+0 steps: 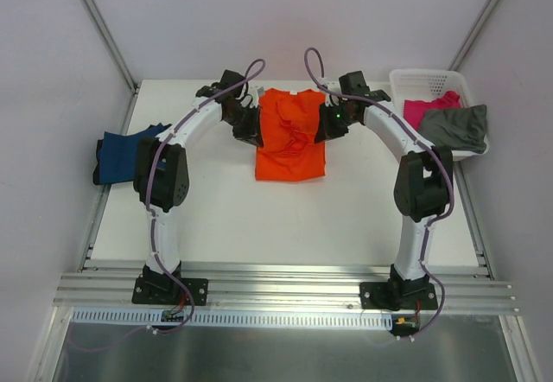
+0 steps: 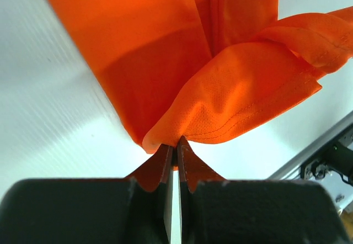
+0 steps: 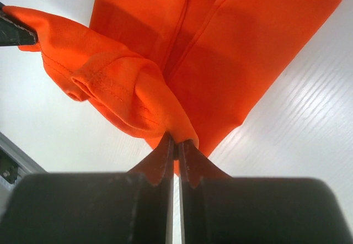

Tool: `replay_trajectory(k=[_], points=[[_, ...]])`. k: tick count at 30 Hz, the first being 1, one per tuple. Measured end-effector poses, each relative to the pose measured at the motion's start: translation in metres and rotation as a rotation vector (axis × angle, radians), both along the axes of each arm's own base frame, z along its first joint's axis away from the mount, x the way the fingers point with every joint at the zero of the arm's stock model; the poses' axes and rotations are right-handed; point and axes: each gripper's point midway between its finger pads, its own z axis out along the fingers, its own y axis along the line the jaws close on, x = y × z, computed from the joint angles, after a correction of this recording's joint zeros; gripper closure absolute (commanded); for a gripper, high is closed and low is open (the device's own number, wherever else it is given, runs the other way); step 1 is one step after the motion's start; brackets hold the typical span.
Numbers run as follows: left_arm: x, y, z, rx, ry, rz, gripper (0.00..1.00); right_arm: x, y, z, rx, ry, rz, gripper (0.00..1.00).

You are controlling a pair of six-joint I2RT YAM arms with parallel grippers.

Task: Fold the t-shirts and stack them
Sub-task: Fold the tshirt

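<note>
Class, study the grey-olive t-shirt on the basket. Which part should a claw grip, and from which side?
Probably the edge of the grey-olive t-shirt draped over the white basket's near rim, coming from above on the table side: it lies topmost, over the magenta t-shirt.

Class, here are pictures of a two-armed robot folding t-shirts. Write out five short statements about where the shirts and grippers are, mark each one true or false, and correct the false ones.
1. The left gripper and the right gripper are each shut on the orange t-shirt. True.
2. The navy t-shirt lies in the basket. False: it lies at the left edge of the table, far from the basket.
3. The pink t-shirt is in the basket. True.
4. The grey t-shirt is spread flat mid-table. False: it is draped over the basket's near rim.
5. The orange t-shirt is stacked on the navy t-shirt. False: they lie apart.
</note>
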Motion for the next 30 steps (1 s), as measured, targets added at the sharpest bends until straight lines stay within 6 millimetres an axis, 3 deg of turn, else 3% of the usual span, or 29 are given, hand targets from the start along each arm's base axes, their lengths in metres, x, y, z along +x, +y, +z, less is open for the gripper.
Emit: replay_trajectory(k=[7, 12, 18, 20, 21, 22, 24, 25, 27, 30], points=[[0.041, -0.003, 0.002, 0.004, -0.070, 0.014, 1.00, 0.035, -0.001, 0.004, 0.014, -0.044, -0.026, 1.00], [0.066, -0.010, -0.003, 0.004, -0.109, 0.015, 1.00, 0.050, 0.001, -0.005, 0.019, -0.050, -0.041, 0.99], [0.098, -0.011, -0.036, 0.044, -0.135, 0.044, 1.00, 0.074, 0.007, -0.037, 0.009, -0.034, -0.049, 0.99], [0.103, -0.008, -0.052, 0.063, -0.123, 0.055, 1.00, 0.082, 0.008, -0.049, 0.001, -0.030, -0.054, 0.93], [0.105, -0.006, -0.060, 0.073, -0.116, 0.061, 0.88, 0.086, 0.008, -0.056, -0.006, -0.027, -0.061, 0.80], [0.106, -0.004, -0.068, 0.091, -0.112, 0.070, 0.71, 0.088, 0.008, -0.062, -0.014, -0.024, -0.067, 0.54], [0.110, 0.001, -0.079, 0.126, -0.110, 0.089, 0.31, 0.090, 0.005, -0.071, -0.033, -0.013, -0.085, 0.38], [0.113, 0.005, -0.082, 0.132, -0.104, 0.110, 0.23, 0.091, 0.003, -0.073, -0.045, -0.016, -0.089, 0.28], [0.119, 0.006, -0.075, 0.136, -0.126, 0.130, 0.06, 0.093, 0.000, -0.073, -0.060, -0.027, -0.098, 0.25], [0.129, 0.010, -0.063, 0.150, -0.176, 0.155, 0.01, 0.095, -0.004, -0.066, -0.080, -0.052, -0.110, 0.23]])
